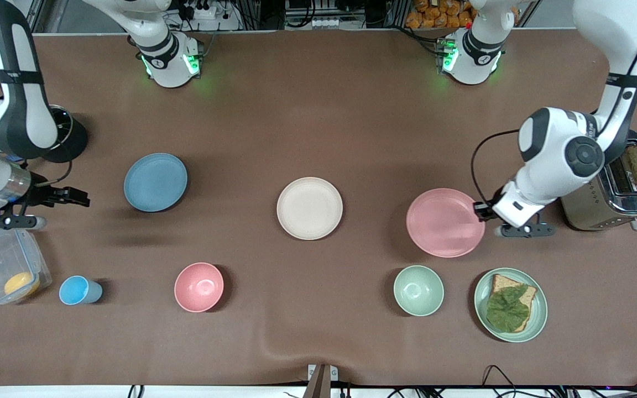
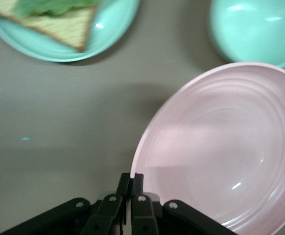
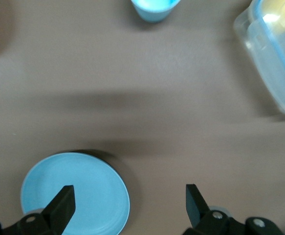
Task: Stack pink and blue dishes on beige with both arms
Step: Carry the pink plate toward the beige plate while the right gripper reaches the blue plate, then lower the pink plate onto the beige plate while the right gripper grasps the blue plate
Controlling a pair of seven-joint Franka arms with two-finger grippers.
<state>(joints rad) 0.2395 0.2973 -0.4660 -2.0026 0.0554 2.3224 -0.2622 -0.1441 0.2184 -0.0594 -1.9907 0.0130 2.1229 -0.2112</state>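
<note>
**Left gripper clamped on pink plate rim; right gripper spread wide above bare table**

At the left edge of the front frame, the right gripper [image 1: 72,196] hangs over bare table, its fingers [image 3: 63,205] spread wide apart and holding nothing. Below it, lower left, sits a clear plastic container [image 1: 9,273] with something orange inside, then a small blue cup [image 1: 78,291]. The blue plate [image 1: 155,182] lies flat, left of centre, untouched. A pink bowl [image 1: 199,287] stands lower in the frame. The beige plate [image 1: 309,208] lies at centre frame, nothing on it. Right of centre, the pink plate [image 1: 444,222] has its rim pinched by the left gripper [image 1: 481,210] on the edge toward the left arm's end; the wrist view shows the fingers [image 2: 137,183] pressed together on that rim. A green bowl [image 1: 418,290] and a green plate [image 1: 538,320] carrying bread and a leaf occupy the lower right. A toaster [image 1: 611,202] with a slice in it stands at the right edge.
</note>
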